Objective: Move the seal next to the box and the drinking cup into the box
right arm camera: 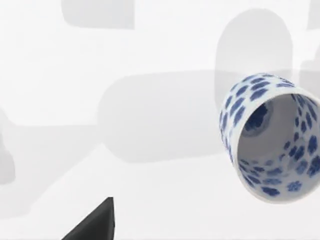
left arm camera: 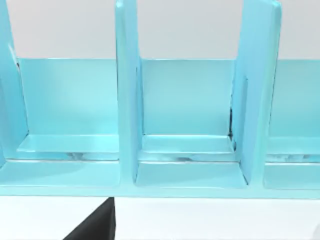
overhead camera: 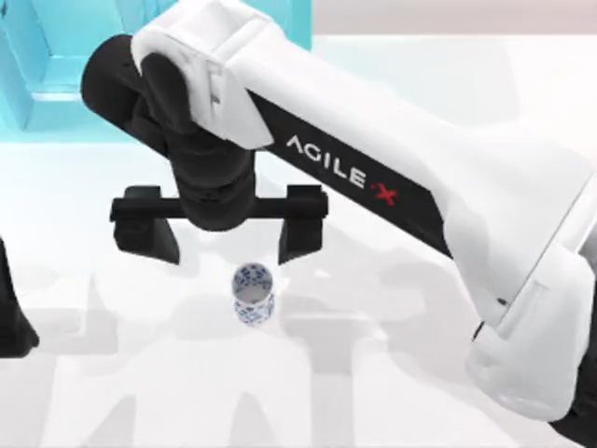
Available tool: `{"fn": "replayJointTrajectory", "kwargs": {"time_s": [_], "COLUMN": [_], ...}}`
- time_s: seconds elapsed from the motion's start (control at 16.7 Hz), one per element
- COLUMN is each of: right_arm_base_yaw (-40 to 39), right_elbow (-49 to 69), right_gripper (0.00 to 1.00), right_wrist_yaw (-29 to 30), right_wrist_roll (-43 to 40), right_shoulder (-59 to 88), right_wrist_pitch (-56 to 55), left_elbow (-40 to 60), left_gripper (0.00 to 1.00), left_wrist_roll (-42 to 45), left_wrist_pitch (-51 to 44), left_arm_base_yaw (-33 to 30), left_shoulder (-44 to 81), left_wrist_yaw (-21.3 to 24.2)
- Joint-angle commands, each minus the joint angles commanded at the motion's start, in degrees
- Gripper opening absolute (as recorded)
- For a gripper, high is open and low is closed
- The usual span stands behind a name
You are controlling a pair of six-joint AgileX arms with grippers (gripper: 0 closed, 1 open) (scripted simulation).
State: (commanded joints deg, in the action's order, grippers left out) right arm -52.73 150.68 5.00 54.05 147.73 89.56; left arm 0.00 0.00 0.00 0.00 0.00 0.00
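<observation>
**Right tool spread wide above the drinking cup**

Centre frame in the top view: right tool (overhead camera: 225, 237), black, hanging off a long white arm marked AGILEX that sweeps in from the lower right of the frame. Fingers (overhead camera: 300, 224) set far apart on a wide crossbar, nothing between them, nothing pinched. Wide open stance, pointing toward the bottom of the frame.

Just below that tool, a little right of its midline: the drinking cup (overhead camera: 253, 293), small, white with a dense blue pattern, standing upright on the white desk (overhead camera: 392, 373), mouth open to the camera. Clear of the fingertips, no contact. Closer to the right-hand finger than to the left-hand one.

Upper left corner of the top view: a slice of the light-blue box (overhead camera: 47, 65), mostly hidden behind the arm's black wrist. Well apart from the cup.

Over to the right wrist view: same cup (right arm camera: 270, 137) at the right of the frame, seen down its open mouth, blue blotches inside and out, sitting on bare white desk (right arm camera: 150, 50) crossed by grey shadows. Black finger tip (right arm camera: 95, 222) poking in at the lower left.

Left wrist view: the box (left arm camera: 185, 100) up close, pale-blue upright dividers cutting it into compartments, with one black finger tip (left arm camera: 95, 225) at the bottom edge. Left tool's spread: cannot tell. Dark shape of the left arm (overhead camera: 11, 308) at the far left edge of the top view.
</observation>
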Motion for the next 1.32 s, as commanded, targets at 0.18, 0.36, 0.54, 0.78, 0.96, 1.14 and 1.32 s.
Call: {"fn": "replayJointTrajectory", "kwargs": {"time_s": [0.18,0.36,0.54,0.78,0.96,1.14,1.32], "right_arm_base_yaw": [0.14,0.32,0.38,0.38,0.38,0.38,0.38], "right_elbow": [-5.88,-15.05,-21.17,-22.21,-22.21,-22.21,-22.21], "right_gripper": [1.00,1.00,1.00,1.00,0.85,0.62,0.40], "right_wrist_yaw": [0.01,-0.02,-0.03,-0.03,-0.03,-0.03,-0.03], "right_wrist_roll": [-0.24,-0.41,-0.48,-0.48,-0.48,-0.48,-0.48], "right_shoulder": [-0.84,-1.81,-2.41,-2.48,-2.48,-2.48,-2.48], "right_wrist_pitch": [-5.36,-12.88,-18.71,-19.72,-19.72,-19.72,-19.72], "left_elbow": [0.00,0.00,0.00,0.00,0.00,0.00,0.00], "left_gripper": [1.00,1.00,1.00,1.00,1.00,1.00,1.00], "left_wrist_roll": [0.00,0.00,0.00,0.00,0.00,0.00,0.00], "left_wrist_pitch": [0.00,0.00,0.00,0.00,0.00,0.00,0.00], "left_arm_base_yaw": [0.00,0.00,0.00,0.00,0.00,0.00,0.00], "left_shoulder": [0.00,0.00,0.00,0.00,0.00,0.00,0.00], "left_wrist_yaw": [0.00,0.00,0.00,0.00,0.00,0.00,0.00]}}
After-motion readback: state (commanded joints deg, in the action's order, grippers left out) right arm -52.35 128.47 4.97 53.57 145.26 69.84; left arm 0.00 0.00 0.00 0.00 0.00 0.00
